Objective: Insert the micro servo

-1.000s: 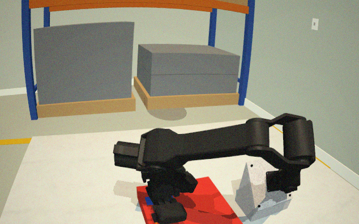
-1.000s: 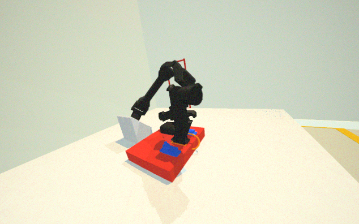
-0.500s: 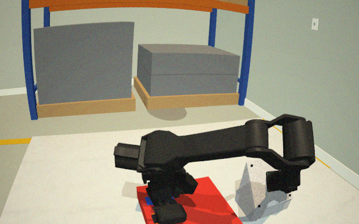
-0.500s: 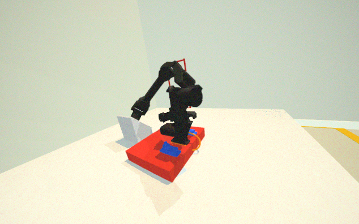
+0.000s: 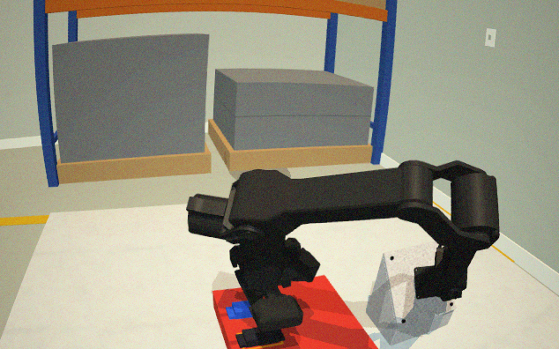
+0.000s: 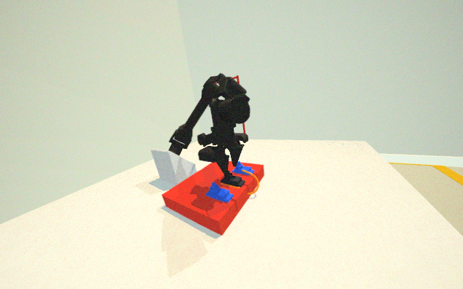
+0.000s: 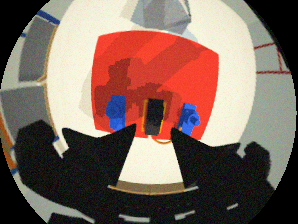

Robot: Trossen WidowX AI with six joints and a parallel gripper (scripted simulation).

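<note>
Sitting between two blue mounted servos (image 7: 116,111), the small black micro servo (image 7: 156,115) looks lodged in the pocket of the flat red deck (image 7: 160,63), its thin orange cable (image 6: 255,183) looping off the deck's edge. The black parallel-jaw gripper (image 7: 152,137) hangs above it, fingers parted and empty (ear seating unclear). Release appears done; retreating remains.
</note>
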